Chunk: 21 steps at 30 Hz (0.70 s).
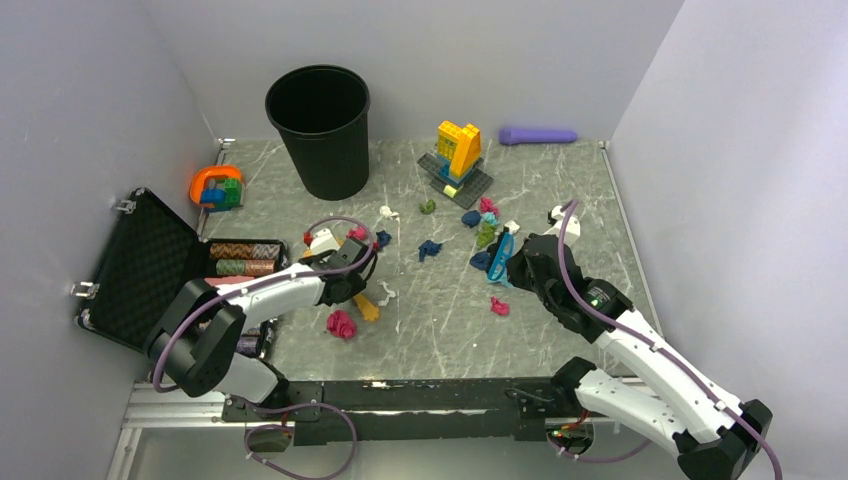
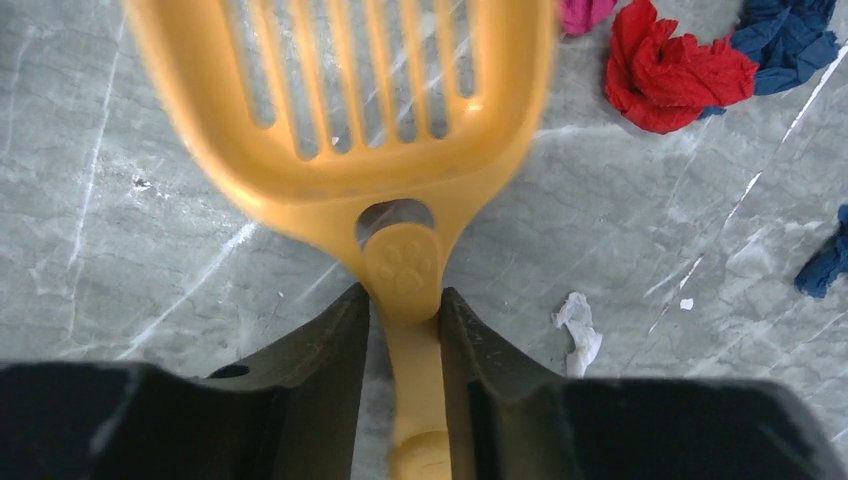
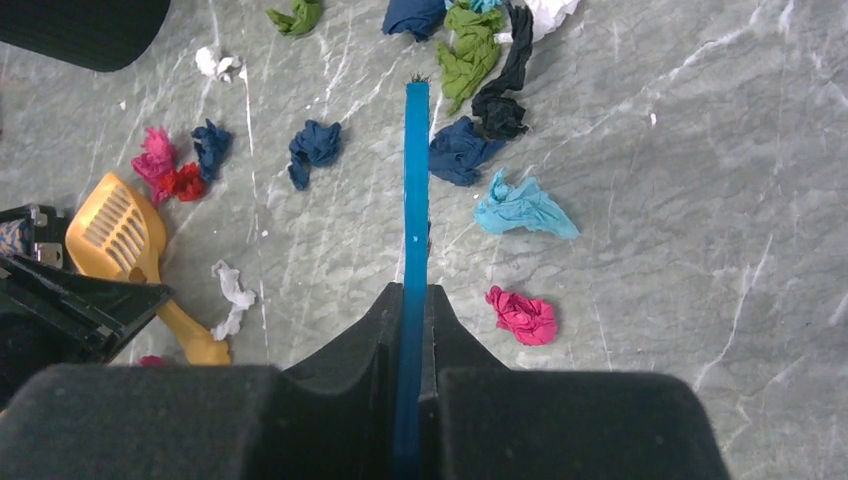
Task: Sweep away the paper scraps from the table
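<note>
Pale walls close in a grey-green marbled tabletop (image 1: 560,330), and across its middle lie the paper scraps (image 1: 485,232): a thick bunch of green, navy, teal and white just ahead of the right arm, looser red, magenta and navy wads nearer the left arm, and one magenta wad (image 1: 341,323) toward the near edge. On the left, the left pincer (image 2: 403,298) is pressed against both sides of the handle of an orange slotted scoop (image 2: 300,195), near a red wad (image 2: 670,75). Opposite, the right pincer (image 3: 413,292) is clamped on a thin blue tool (image 3: 415,170) pointing into the bunch. Farther back stand a black bin (image 1: 320,130) and a toy brick build (image 1: 458,150)
</note>
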Motion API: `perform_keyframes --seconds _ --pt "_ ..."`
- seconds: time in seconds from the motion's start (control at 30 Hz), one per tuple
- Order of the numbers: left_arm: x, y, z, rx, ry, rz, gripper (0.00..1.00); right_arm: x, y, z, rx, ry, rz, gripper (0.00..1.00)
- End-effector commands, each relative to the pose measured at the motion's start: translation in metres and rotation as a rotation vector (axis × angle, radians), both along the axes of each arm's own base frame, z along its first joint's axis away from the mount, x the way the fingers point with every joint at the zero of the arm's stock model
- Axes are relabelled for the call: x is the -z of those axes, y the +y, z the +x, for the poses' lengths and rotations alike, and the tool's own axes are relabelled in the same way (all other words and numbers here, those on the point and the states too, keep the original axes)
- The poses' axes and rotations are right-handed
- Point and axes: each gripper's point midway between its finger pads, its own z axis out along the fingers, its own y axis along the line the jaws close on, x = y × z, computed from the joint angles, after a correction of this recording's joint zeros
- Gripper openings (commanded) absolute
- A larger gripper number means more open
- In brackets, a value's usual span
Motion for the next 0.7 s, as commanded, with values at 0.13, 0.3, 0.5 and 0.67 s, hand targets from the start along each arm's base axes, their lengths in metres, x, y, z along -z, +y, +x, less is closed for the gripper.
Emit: perform_keyframes --seconds 0.13,0.3,0.5,0.67 --pt "-0.039 0.003 0.011 -0.009 -0.068 0.015 0.17 -0.005 0.01 0.003 -0.04 -0.011 0.025 0.0" --pt "-0.086 0.006 0.011 0.077 -0.154 0.013 0.12 -0.007 0.026 0.002 -0.132 -0.021 0.039 0.0" --pt "-0.145 0.015 0.003 0.189 -0.218 0.024 0.1 -0.003 0.083 -0.005 -0.425 -0.008 0.133 0.0" --pt "-0.175 0.04 -0.011 0.207 -0.274 0.032 0.06 -0.008 0.161 -0.022 -0.685 -0.006 0.281 0.0"
